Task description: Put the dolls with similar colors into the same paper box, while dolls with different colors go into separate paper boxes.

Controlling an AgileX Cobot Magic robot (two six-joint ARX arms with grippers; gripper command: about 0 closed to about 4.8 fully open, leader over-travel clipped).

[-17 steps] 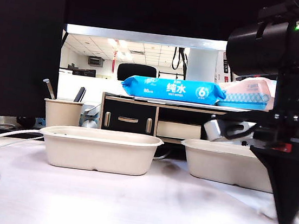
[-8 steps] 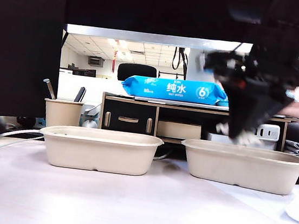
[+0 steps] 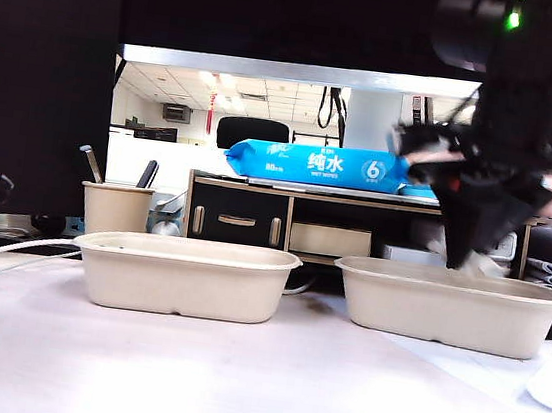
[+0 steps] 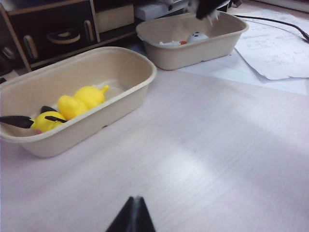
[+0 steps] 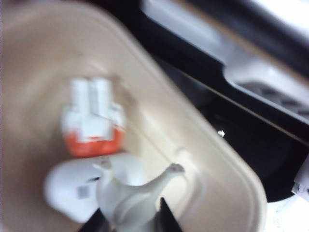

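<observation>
With a white doll (image 5: 128, 198) seemingly pinched in its jaws, the right gripper (image 3: 472, 253) should lower it inside the right beige moulded-pulp tray (image 3: 445, 308) before letting go, while the pressed-together left gripper (image 4: 133, 216) hangs clear.

You are working in an office. Past the white table (image 3: 234, 383), at twelve o'clock, an open-plan room shows ceiling panel lights (image 3: 220, 84) and a black swivel chair (image 3: 253, 133). A low dark cabinet (image 3: 236, 217) carries a blue pack of wet wipes (image 3: 321, 165). At ten o'clock stands a pen cup (image 3: 114, 209); printed papers (image 4: 275, 53) lie at three o'clock.
</observation>
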